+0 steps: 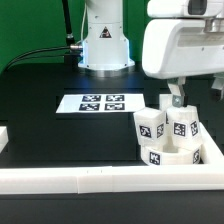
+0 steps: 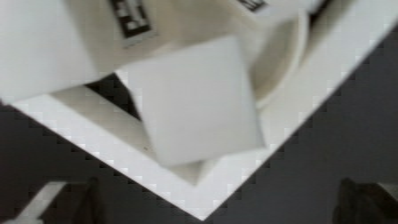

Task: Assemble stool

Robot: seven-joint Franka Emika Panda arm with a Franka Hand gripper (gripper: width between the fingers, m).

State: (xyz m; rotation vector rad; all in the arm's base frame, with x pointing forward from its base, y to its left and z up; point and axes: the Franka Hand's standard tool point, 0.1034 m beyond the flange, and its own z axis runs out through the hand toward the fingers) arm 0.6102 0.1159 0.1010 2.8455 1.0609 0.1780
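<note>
The stool parts sit bunched in the corner of the white rails at the exterior view's right. The round seat (image 1: pixel 168 156) lies low at the front. Two tagged leg blocks (image 1: pixel 150 126) (image 1: pixel 184 124) stand on top of it. My gripper (image 1: pixel 176 98) hangs open and empty right above them. In the wrist view a plain-faced leg block (image 2: pixel 192 100) lies in the middle, beside the seat's curved rim (image 2: pixel 288 50) and a tagged block (image 2: pixel 121 28). The dark fingertips (image 2: pixel 63 200) show at either side, wide apart, with nothing between them.
The marker board (image 1: pixel 100 102) lies flat on the black table in front of the robot base (image 1: pixel 104 45). Long white border rails run along the front (image 1: pixel 60 180) and the right side (image 1: pixel 214 150); their corner shows in the wrist view (image 2: pixel 196 180).
</note>
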